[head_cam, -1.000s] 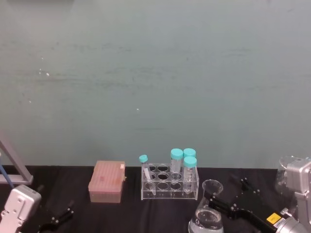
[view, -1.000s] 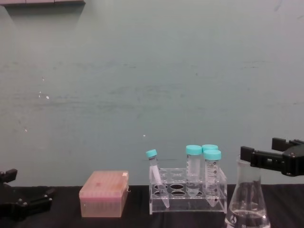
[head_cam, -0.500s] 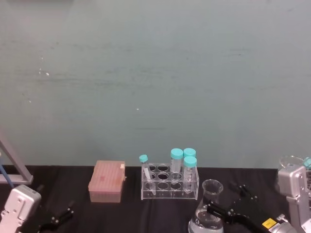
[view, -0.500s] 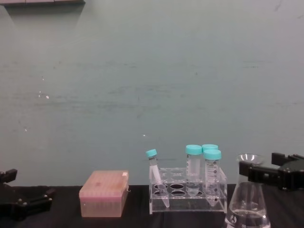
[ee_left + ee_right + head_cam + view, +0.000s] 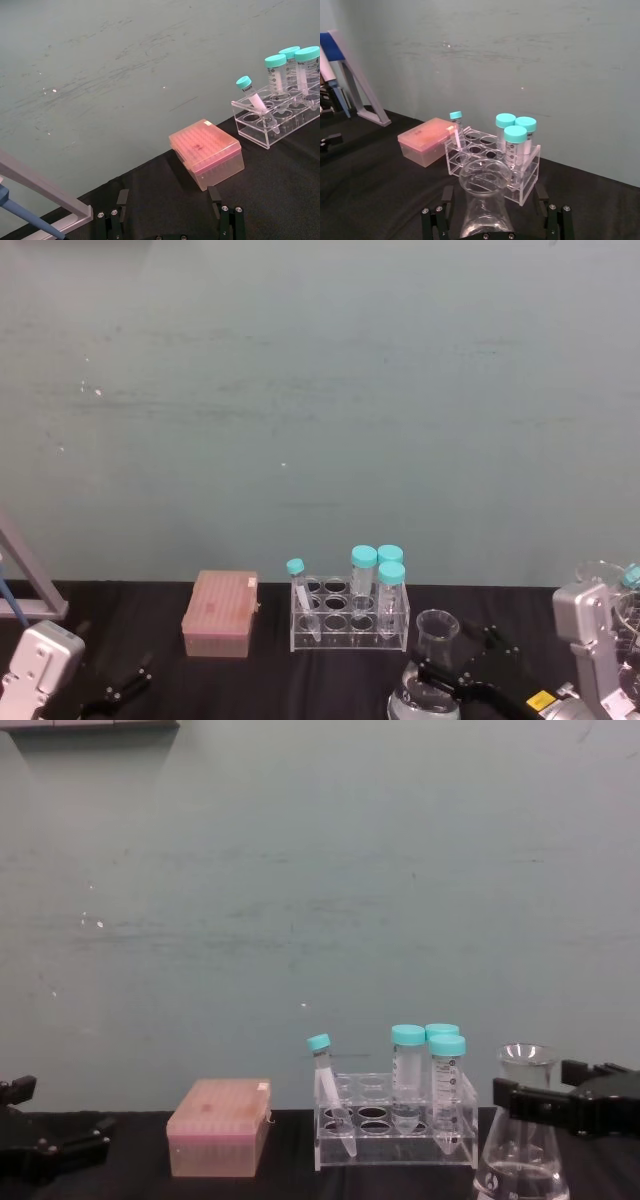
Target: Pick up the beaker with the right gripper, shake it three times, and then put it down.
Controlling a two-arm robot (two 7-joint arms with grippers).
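**My right pincer is open, with the beaker between its fingers**

My right gripper (image 5: 494,194) is down low over the black table (image 5: 330,680), on my right side. Its two fingers are spread wide, one on each side of the beaker (image 5: 524,1072). There is a gap between each finger and the glass, so I am not squeezing it. From my chest, one dark finger crosses in front of the glass just under the neck.

The beaker is upright, with its open top up and a little clear liquid at the bottom. It is just to the right of the clear tube rack (image 5: 395,1130), on the side closer to me. The rack holds teal-capped tubes (image 5: 408,1080), and one thin tube leans. A pink box (image 5: 218,1128) sits to the left of the rack.

My left gripper (image 5: 168,194) is low at my left side. Its fingers are apart and hold nothing, and it is well apart from the beaker.
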